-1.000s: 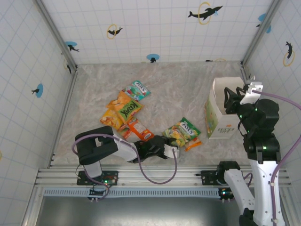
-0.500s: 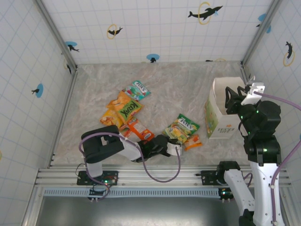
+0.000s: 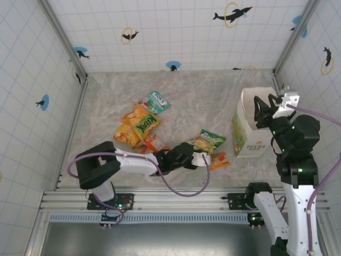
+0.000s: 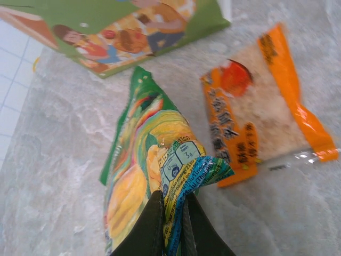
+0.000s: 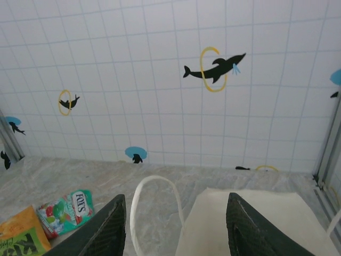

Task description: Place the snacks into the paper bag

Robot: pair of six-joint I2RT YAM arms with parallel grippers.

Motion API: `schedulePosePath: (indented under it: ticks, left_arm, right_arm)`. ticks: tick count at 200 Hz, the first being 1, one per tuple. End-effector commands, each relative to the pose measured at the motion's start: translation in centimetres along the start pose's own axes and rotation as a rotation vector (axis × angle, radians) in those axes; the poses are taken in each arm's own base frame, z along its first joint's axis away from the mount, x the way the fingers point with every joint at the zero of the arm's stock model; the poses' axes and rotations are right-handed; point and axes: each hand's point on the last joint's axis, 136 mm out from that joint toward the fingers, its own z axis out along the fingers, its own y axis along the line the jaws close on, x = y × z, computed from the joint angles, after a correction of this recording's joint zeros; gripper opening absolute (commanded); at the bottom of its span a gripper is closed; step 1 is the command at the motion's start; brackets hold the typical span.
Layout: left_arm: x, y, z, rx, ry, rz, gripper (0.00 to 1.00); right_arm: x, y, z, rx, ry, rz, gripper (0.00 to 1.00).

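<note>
Snack packet [image 4: 144, 160], green and yellow: end pinched between the closed jaws of the left tool [image 4: 173, 226]. Over the paper bag [image 5: 256, 224], the right tool [image 5: 176, 213] stands open.

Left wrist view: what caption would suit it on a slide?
Left gripper pinches the green-and-yellow snack packet by its edge, an orange packet beside it, the paper bag beyond.

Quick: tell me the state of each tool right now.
Left tool: closed on the green-and-yellow snack packet.
Right tool: open, holding nothing, above the paper bag.
</note>
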Motion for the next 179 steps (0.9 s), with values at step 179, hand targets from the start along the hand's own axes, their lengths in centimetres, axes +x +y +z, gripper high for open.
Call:
schedulePosePath:
  ticks: [179]
  left_arm:
    - [-2.4, 16.6, -12.5, 0.097, 0.172, -0.269, 0.00]
  right_arm:
    - [5.2, 12.8, 2.2, -0.856, -0.039, -0.402, 0.50]
